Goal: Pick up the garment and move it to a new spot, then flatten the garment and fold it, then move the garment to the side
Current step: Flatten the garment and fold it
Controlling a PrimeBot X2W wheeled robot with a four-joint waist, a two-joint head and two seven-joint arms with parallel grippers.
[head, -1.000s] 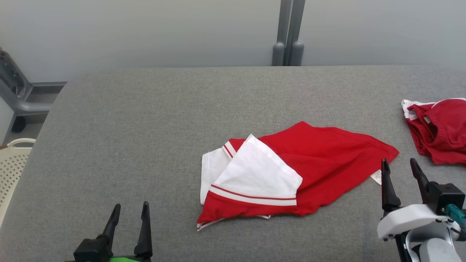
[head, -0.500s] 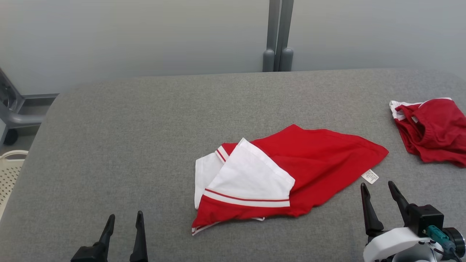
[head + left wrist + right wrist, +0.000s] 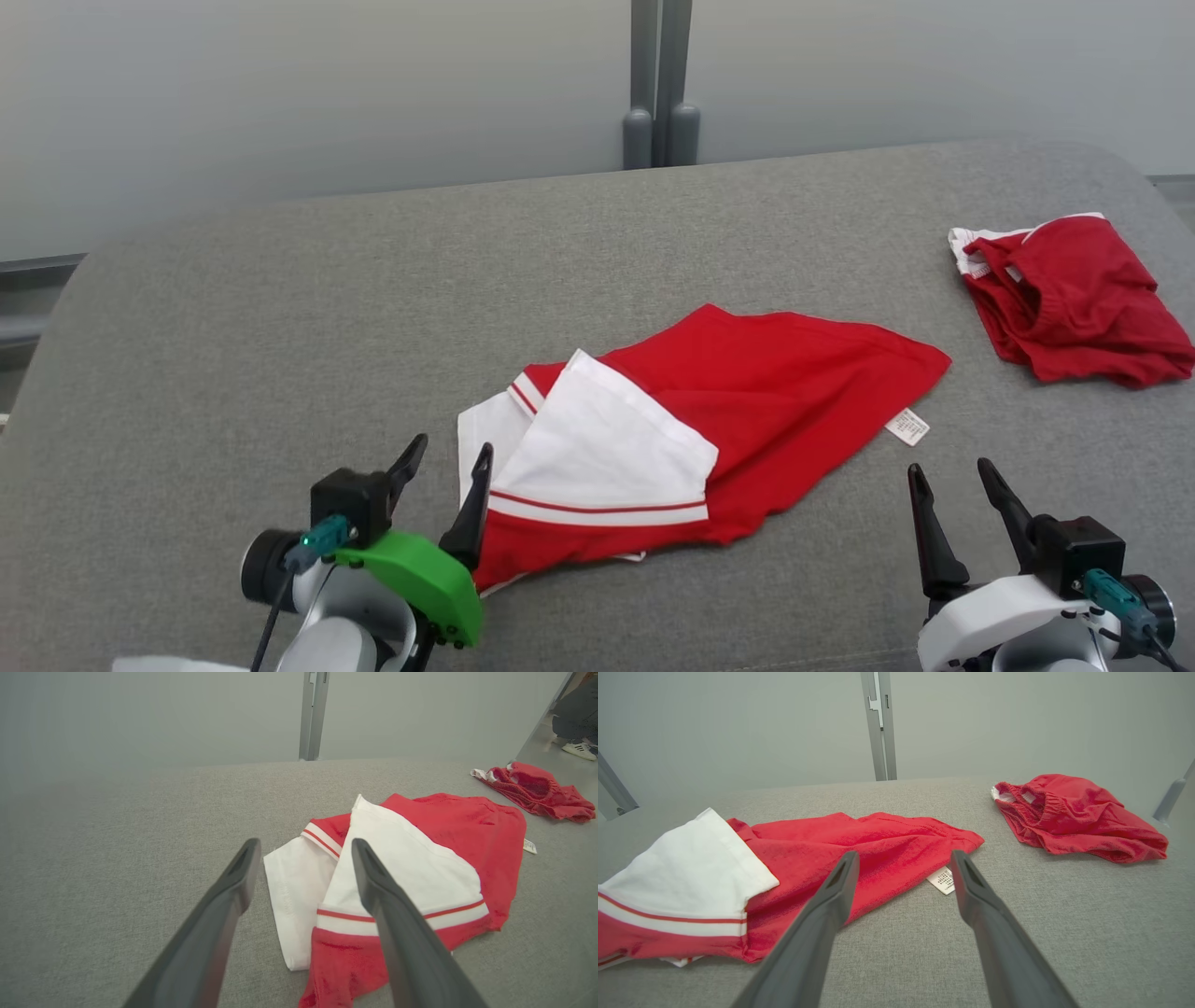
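At the near left of the grey table (image 3: 373, 308), the left gripper (image 3: 451, 449) stands with its two dark fingers spread moderately wide and nothing between them. It is angled toward one o'clock, at the near left edge of the shirt (image 3: 766, 392). In the wrist view the fingers straddle that edge, but whether a tip touches cloth cannot be told. At the near right, the right gripper (image 3: 950, 469) is likewise open and empty, apart from the shirt. The shirt's small white label (image 3: 907, 427) lies between ten and eleven o'clock of it.

The shirt lies in the middle of the table, loosely doubled over itself. I judge that the flattening and folding are not done and the final move aside is yet to come. Whether this is already its new spot cannot be told from here.

The shirt is thin, limp knit cloth. The red body spreads in a rough wedge toward two o'clock, with soft ripples. A white panel with a red stripe and a red hem is turned back over its left end. It should drape and slide rather than hold a crease. The tabletop is a coarse, felt-like weave with rounded corners. A second heap of red clothes (image 3: 1074, 299), rumpled, with a gathered waistband, sits at the far right, well apart from the shirt.
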